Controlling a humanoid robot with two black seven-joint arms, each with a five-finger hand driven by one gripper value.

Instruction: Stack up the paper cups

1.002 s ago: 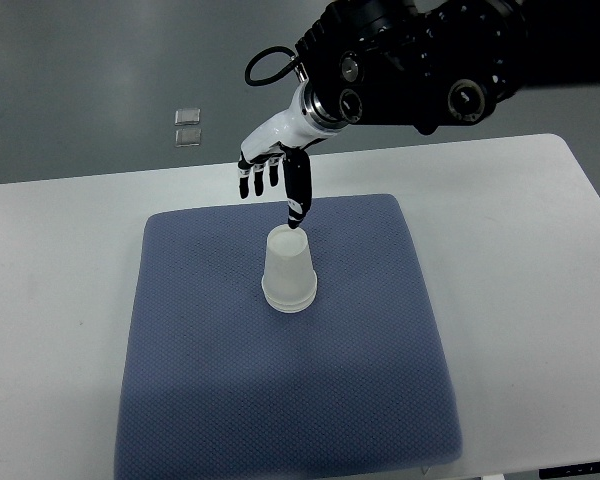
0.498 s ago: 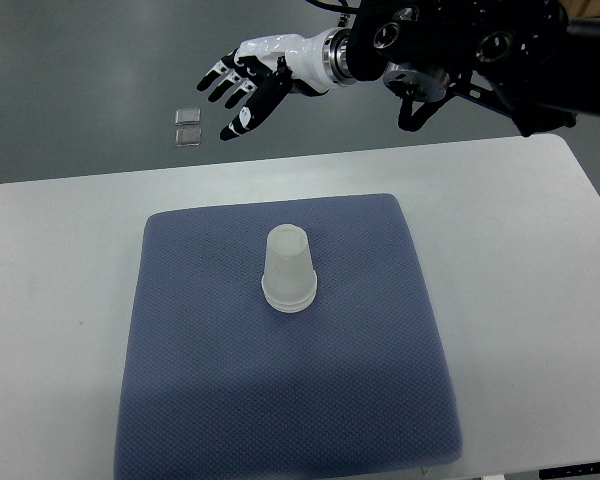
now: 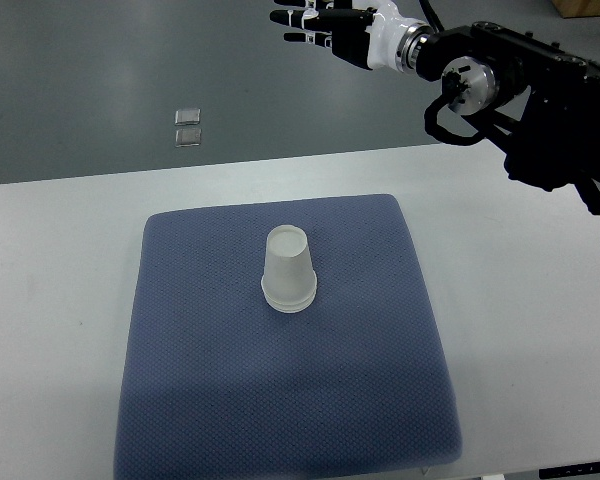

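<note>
A stack of white paper cups (image 3: pixel 288 268) stands upside down in the middle of the blue-grey mat (image 3: pixel 200 380). My right hand (image 3: pixel 325 22) is high at the top edge of the picture, far behind the table, its fingers spread and holding nothing. Its black arm (image 3: pixel 525 85) comes in from the right. The hand is well clear of the cups. No left arm shows.
The mat lies on a white table (image 3: pixel 60 260) whose right edge curves near the arm. Two small clear squares (image 3: pixel 188 126) lie on the grey floor beyond the table's far edge.
My right hand has lifted from just above the cup stack, swung up and back to the right, and now sits at the top edge of the picture. The cups have not moved.
</note>
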